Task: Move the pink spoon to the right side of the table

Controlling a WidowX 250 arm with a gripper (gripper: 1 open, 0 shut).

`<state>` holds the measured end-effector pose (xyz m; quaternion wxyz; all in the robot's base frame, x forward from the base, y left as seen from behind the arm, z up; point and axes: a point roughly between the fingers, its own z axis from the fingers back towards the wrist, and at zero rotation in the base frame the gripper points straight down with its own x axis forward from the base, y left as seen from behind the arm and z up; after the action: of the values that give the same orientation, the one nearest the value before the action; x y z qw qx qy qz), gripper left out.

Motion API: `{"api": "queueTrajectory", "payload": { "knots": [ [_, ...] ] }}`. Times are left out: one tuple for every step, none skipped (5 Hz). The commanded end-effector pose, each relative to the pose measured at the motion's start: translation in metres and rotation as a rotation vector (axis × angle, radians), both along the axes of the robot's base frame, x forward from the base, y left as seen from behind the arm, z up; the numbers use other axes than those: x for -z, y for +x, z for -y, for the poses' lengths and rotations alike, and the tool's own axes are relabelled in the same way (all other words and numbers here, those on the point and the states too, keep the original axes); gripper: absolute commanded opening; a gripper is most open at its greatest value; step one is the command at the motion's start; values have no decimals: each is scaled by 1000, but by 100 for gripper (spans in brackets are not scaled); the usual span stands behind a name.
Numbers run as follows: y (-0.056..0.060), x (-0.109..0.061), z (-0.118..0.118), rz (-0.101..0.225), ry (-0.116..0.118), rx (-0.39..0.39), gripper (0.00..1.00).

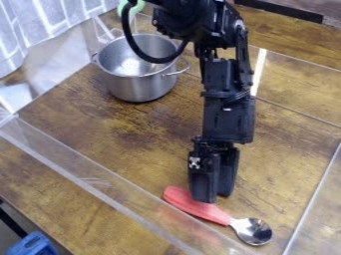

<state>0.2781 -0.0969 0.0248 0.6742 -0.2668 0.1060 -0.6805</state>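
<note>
The pink spoon point(213, 215) lies flat on the table point(120, 139) near the front right edge. Its salmon-pink handle points left and its shiny metal bowl point(253, 232) points right. My gripper point(209, 199) hangs straight down from the black arm, just above the handle's middle. It is open and holds nothing. The fingers hide part of the handle.
A metal pot point(134, 68) with a shiny rim stands at the back left of the table. Clear acrylic walls point(80, 177) edge the table at the front and sides. A white strip point(258, 72) lies at the back right.
</note>
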Motion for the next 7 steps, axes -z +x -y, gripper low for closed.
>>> {"api": "queueTrajectory", "payload": {
  "knots": [
    [9, 0, -9, 16, 2, 49, 0],
    [7, 1, 0, 29, 5, 98, 0],
    [0, -5, 8, 42, 8, 118, 0],
    [-7, -11, 15, 55, 12, 135, 0],
    [-5, -17, 32, 74, 18, 184, 0],
    [-1, -27, 49, 97, 23, 227, 0],
    [1, -18, 51, 111, 20, 248, 0]
  ]
}}
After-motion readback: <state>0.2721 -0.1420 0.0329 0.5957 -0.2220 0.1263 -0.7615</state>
